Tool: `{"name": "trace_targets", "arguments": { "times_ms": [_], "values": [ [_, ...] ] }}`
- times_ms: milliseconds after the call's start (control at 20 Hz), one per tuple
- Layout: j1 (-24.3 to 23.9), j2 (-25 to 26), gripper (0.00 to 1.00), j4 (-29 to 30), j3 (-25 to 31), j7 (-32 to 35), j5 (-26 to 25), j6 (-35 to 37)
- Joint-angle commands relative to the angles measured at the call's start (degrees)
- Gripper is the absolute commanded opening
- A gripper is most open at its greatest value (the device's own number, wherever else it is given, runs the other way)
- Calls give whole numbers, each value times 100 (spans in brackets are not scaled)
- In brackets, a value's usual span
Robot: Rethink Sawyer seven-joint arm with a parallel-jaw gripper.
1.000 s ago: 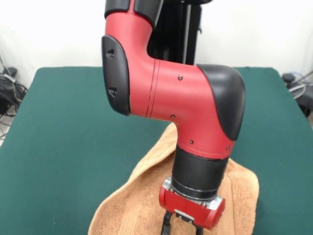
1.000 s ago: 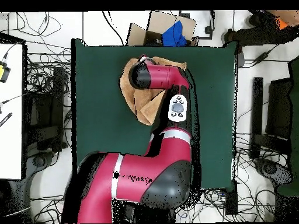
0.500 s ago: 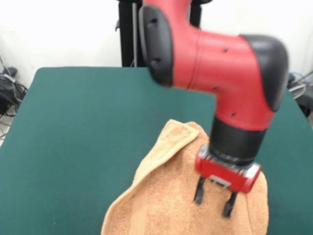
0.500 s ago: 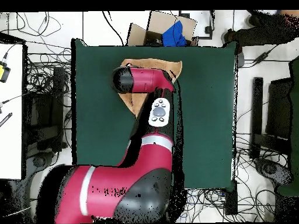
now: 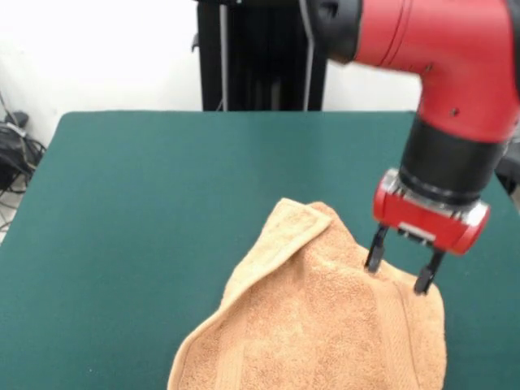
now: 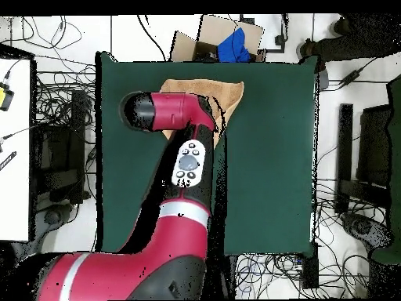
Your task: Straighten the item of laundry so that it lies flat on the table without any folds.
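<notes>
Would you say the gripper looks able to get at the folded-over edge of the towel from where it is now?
Probably yes. The gripper hangs open just above the towel, at its edge on the picture's right, and nothing lies between it and the folded-over flap beside it.

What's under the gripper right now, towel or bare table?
The gripper hangs open above the towel near its right edge, apart from it. The towel's folded flap points up-left on the green table. In the overhead view the arm covers that spot.
</notes>
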Motion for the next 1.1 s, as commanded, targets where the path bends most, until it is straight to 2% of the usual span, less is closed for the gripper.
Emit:
{"name": "trace_targets", "arguments": {
  "times_ms": [50,350,750,1100],
  "values": [
    [291,-456,100,1006,-290,1748,379,603],
    [542,-301,100,1030,-479,2044,636,507],
    [770,-55,100,1056,-701,2106,929,191],
    [709,99,100,1138,-613,1911,1090,-198]
  ]
}}
